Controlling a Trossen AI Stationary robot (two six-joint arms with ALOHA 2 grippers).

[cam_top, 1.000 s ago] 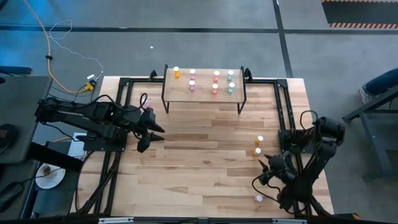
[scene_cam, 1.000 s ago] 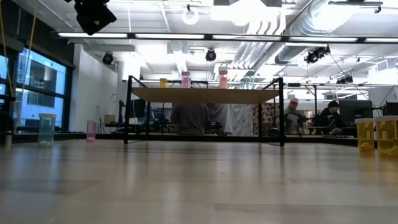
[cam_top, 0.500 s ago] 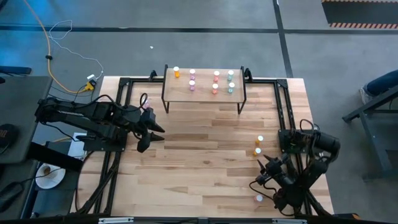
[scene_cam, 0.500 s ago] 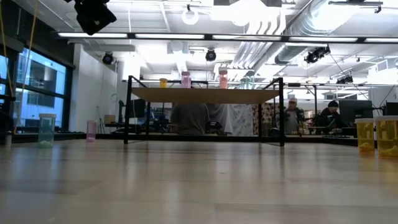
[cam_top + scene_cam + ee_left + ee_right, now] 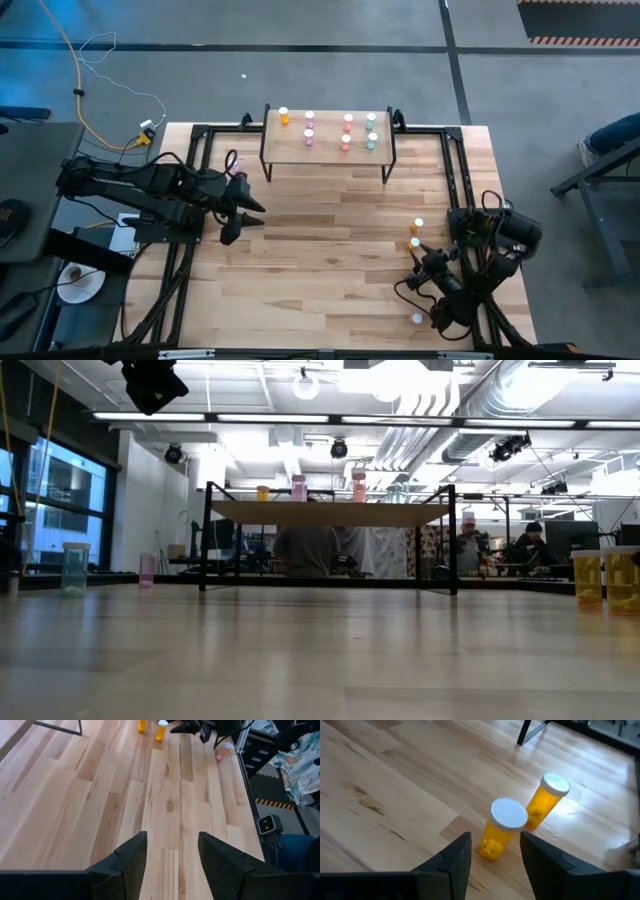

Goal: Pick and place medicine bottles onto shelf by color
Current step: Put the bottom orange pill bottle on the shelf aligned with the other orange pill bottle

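While the left tool [image 5: 232,212] hangs at the table's [image 5: 330,250] nine o'clock side with its fingers [image 5: 127,862] apart and nothing between them, the right tool [image 5: 420,275] sits low near four o'clock, its fingers [image 5: 451,860] likewise apart and empty, pointed at two orange bottles [image 5: 502,827] standing upright just beside each other at about three o'clock. A pale bottle [image 5: 417,319] stands near five o'clock, close to the right tool. The shelf [image 5: 328,150] stands at twelve o'clock and carries bottles in columns: orange [image 5: 284,116] leftmost, then pink [image 5: 309,128], red [image 5: 347,131] and teal [image 5: 371,129]. In the low view a teal bottle [image 5: 74,568] and a pink one [image 5: 147,569] stand on the table, well apart from the shelf.
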